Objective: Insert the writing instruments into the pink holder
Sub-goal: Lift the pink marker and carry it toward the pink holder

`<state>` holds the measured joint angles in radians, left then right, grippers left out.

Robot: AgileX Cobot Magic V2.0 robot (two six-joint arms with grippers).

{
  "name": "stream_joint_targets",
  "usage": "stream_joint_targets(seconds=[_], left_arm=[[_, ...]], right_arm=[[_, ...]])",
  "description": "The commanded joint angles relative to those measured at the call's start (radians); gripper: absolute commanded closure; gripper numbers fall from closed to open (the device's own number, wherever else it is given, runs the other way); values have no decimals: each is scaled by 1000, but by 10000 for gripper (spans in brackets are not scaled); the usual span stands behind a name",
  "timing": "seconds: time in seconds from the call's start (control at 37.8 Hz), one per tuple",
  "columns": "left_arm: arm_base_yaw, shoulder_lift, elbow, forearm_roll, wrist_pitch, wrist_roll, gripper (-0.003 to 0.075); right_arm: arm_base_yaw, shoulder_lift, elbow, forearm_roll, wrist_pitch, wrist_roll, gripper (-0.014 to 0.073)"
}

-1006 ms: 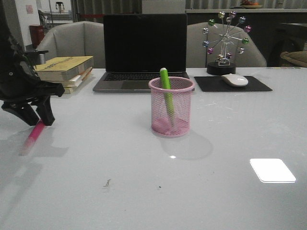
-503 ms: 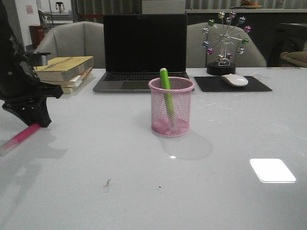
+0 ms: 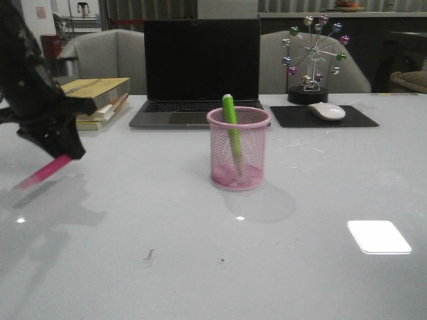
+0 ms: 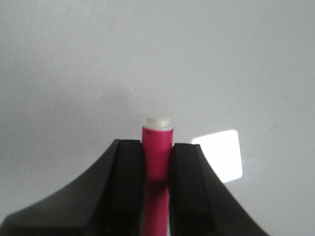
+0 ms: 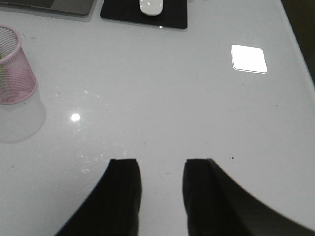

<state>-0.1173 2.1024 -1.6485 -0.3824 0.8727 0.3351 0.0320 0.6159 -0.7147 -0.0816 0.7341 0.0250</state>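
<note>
The pink marker (image 3: 45,171) had come up off the desk (image 3: 200,253) within the last second: a second earlier it lay flat under the left gripper (image 3: 67,152), and now it hung tilted from the closed jaws, its free end pointing toward seven o'clock and a shadow lying apart beneath it. In the left wrist view the two black fingers (image 4: 129,169) pressed the pink barrel from both sides, with the pale end cap (image 4: 158,121) showing just beyond them, so the grasp looked firm and centred. That meant the pick-up was done and the carry could begin.

The pink holder (image 3: 238,148) stood upright at mid-desk, well apart from the marker, toward three o'clock of the left gripper in the front view. The lime green marker (image 3: 231,130) already leaned inside it, its top above the rim. One of two was therefore in.

The right gripper (image 5: 160,196) waited with jaws parted and empty over bare desk, near the holder.

Judging by the tilt, the marker would likely need righting before it went over the rim.
</note>
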Motion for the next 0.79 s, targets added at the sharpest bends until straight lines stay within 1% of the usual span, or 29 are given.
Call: stream_joint_targets(seconds=[0.0,0.13,0.32,0.4,0.48,0.61,0.77], left_arm=[[-7,-137,-56,-199,-68,143,629],[-11,-204,-61,-369,-124,261,629],[-58,-280,-61,-526,-186,424,629],[-94,-298,-61,-599,-214,509,629],[-136,-301,-61,-710,-240,600,629],[-214,-301,-59,-879,-306,780,629],[-318,-287,-57,-1020,-383,1012,629]], right_arm=[[-6,-2,-26,-18,-67,-7,239],[-6,-2,-26,-18,-67,-7,239],[-6,-2,-26,-18,-67,-7,239],[-6,-2,-26,-18,-67,-7,239],[-6,-2,-26,-18,-67,-7,239],[-6,-2,-26,-18,-65,-7,239],[-6,-2,-26,-18,-64,-7,239]])
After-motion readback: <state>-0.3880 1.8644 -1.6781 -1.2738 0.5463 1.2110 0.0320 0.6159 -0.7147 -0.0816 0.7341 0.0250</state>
